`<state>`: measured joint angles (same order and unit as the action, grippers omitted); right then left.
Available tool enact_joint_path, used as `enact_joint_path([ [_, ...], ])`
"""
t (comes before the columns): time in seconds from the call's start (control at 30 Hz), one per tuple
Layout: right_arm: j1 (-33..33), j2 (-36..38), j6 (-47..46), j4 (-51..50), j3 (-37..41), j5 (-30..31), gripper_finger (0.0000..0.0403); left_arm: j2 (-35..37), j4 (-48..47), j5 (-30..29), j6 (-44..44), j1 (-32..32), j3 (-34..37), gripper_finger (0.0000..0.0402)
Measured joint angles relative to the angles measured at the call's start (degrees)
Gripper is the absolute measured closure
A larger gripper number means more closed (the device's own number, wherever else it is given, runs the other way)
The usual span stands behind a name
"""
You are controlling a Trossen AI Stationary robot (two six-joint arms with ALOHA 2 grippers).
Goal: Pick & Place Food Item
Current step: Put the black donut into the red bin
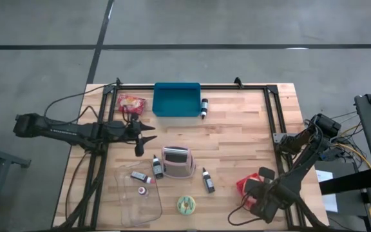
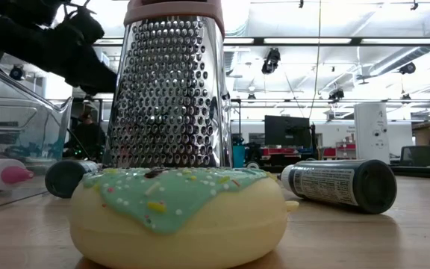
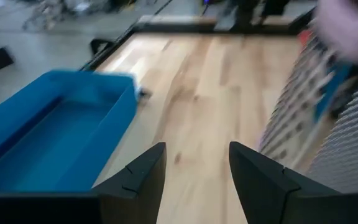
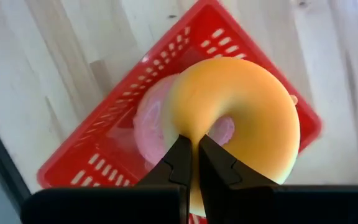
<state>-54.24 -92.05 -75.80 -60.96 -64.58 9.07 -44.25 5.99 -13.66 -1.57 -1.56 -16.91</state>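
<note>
Over the red basket (image 4: 104,149), near the table's front right, my right gripper (image 4: 191,146) is shut on an orange doughnut. In the high view the arm (image 1: 266,193) hides the doughnut, and only the basket's edge (image 1: 242,185) shows. My left gripper (image 1: 145,138) hovers open at mid-left, with nothing between its fingers (image 3: 197,149). It stands between the blue bin (image 1: 176,100) and the metal grater (image 1: 177,161). A green-iced doughnut (image 1: 186,205) lies flat on the table near the front edge. My right gripper pinches the doughnut's ring (image 4: 188,127) between its two fingers, at the side nearest the wrist. The fingers come from above, pointing down. The doughnut hangs tilted on edge below them, over the basket. I cannot tell whether it touches the basket.
Several small dark bottles (image 1: 208,180) lie or stand around the grater, and one (image 1: 204,106) lies beside the bin. A clear container (image 1: 137,193) is at the front left. A red packet (image 1: 132,103) lies at the far left. Bare wood shows at mid-right.
</note>
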Motion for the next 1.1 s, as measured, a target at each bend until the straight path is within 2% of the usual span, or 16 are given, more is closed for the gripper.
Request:
enact_joint_path([
  [0.17,0.02,0.04,-0.60,-2.72,-1.49,3.55,0.0394,0.00,5.35,5.31,1.02,-0.03,0.18,0.0225],
  [0.33,0.00,0.04,-0.51,-6.27,-3.53,11.57,0.0394,0.00,11.15,9.57,1.28,-0.07,-0.32,0.0225],
  [0.53,0.11,0.08,1.28,-11.96,-5.67,30.09,0.0394,0.00,16.99,12.86,2.77,-0.07,-0.64,0.0225],
  [0.77,1.35,0.31,6.50,-14.79,-5.44,60.62,0.0394,-0.04,18.13,15.58,4.17,-0.07,-1.38,0.0225],
  [0.87,3.52,0.50,10.28,-14.77,-5.36,71.09,0.0394,-0.04,20.26,17.84,4.21,-0.09,-1.92,0.0225],
  [0.97,7.23,0.41,15.24,-14.74,-5.20,75.92,0.0394,-0.04,22.87,19.53,4.19,-0.09,-3.02,0.0225],
  [1.1,13.46,-0.22,21.42,-14.24,-5.01,76.60,0.0394,-0.34,25.36,20.97,2.98,-0.09,-5.59,0.0225],
])
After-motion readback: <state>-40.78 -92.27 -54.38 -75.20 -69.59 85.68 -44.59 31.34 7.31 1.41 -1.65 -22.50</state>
